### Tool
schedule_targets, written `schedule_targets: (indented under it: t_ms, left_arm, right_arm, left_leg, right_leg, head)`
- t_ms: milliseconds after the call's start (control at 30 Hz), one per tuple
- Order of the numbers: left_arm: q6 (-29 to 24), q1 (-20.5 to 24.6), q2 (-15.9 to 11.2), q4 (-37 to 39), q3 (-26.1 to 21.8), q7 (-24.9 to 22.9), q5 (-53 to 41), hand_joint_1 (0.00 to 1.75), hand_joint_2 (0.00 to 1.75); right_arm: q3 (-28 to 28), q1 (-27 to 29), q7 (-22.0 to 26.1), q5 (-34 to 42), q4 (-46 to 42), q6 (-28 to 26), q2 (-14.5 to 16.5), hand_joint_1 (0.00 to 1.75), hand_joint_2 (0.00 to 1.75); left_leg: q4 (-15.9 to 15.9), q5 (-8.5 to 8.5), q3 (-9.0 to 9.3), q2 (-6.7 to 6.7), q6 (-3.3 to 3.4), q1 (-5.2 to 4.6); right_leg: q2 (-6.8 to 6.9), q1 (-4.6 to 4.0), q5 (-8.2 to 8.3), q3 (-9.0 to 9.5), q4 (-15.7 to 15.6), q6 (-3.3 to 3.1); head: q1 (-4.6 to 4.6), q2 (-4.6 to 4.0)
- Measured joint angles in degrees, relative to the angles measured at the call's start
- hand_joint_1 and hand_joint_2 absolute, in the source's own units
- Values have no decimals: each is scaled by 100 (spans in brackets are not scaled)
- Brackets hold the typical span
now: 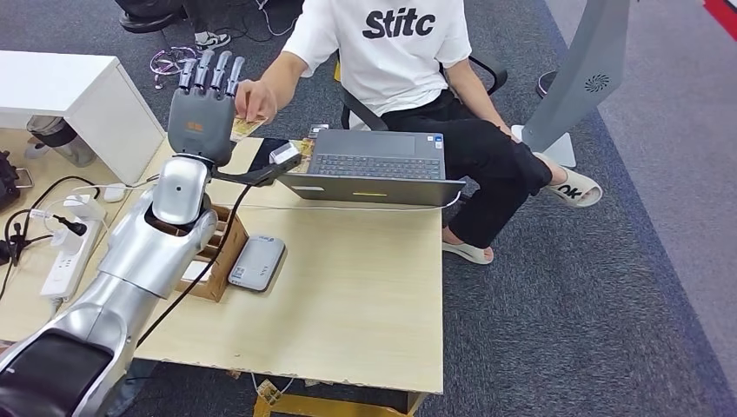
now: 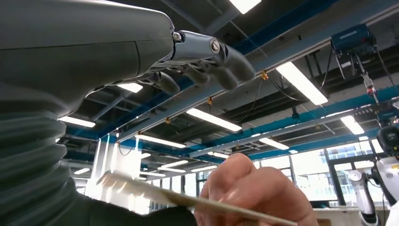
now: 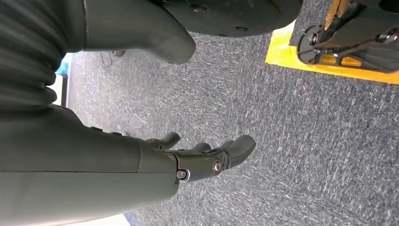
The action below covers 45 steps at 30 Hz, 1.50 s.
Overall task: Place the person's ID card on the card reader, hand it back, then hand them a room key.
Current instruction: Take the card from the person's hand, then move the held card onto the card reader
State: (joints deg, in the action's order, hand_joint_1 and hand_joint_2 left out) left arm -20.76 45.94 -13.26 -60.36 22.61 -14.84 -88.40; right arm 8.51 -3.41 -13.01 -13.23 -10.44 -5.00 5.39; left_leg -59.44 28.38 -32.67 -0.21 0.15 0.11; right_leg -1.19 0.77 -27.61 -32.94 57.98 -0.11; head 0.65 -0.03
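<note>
While the left hand reaches far over the surface, fingers apart and empty, a person's hand holds the card beside it. Right hand hangs loosely curled, empty.

Under me: grey carpet, pale wooden desk — white cabinet beside it. Overhead — long strip lights, blue beams.

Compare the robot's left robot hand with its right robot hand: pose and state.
The left robot hand is raised above the desk, fingers extended upward, next to the card a person's hand holds out; the right robot hand hangs low over grey carpet, fingers loosely curved. Whether the left touches the card is unclear; the right touches nothing. Both are dark grey.
</note>
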Motion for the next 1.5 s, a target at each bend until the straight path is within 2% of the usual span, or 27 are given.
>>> schedule_targets:
  t_ms: [533, 733, 900, 1167, 1500]
  left_arm:
    - [83, -15, -126, 304, 51, -14, -58, 175, 175]
    - [122, -169, -165, 307, 51, 120, -44, 175, 175]
    - [227, -503, -169, 132, 49, 343, 26, 175, 175]
    - [665, -1340, -245, -615, 51, 365, 48, 175, 175]
    - [1228, -2064, -594, -1302, 51, 147, 73, 175, 175]
  right_arm:
    - [-7, 10, -21, -64, 15, 34, -2, 0, 175]
    - [-9, 12, -19, -81, 16, 37, -2, 0, 175]
    - [-13, 17, -18, -82, 21, 36, -2, 0, 175]
    - [-86, 49, 1, -42, 31, 33, -2, 0, 175]
    - [-184, 81, 29, 3, 38, 20, 3, 0, 175]
  left_leg:
    - [0, 0, -3, 0, 0, 2]
    - [0, 0, -2, 0, 0, 2]
    - [1, 0, -3, 0, 0, 2]
    - [1, 1, -4, 0, 0, 2]
    - [3, 1, -4, 0, 0, 3]
  right_leg:
    - [-1, -1, 0, 0, 0, 0]
    - [-1, -1, 0, 0, 0, -1]
    - [-1, -1, 0, 0, 0, -1]
    - [0, 0, -1, -1, -1, -1]
    - [1, -1, -1, -1, 0, -1]
  head:
    - [-1, -1]
    - [-1, 0]
    - [-1, 1]
    - [-1, 1]
    - [-1, 0]
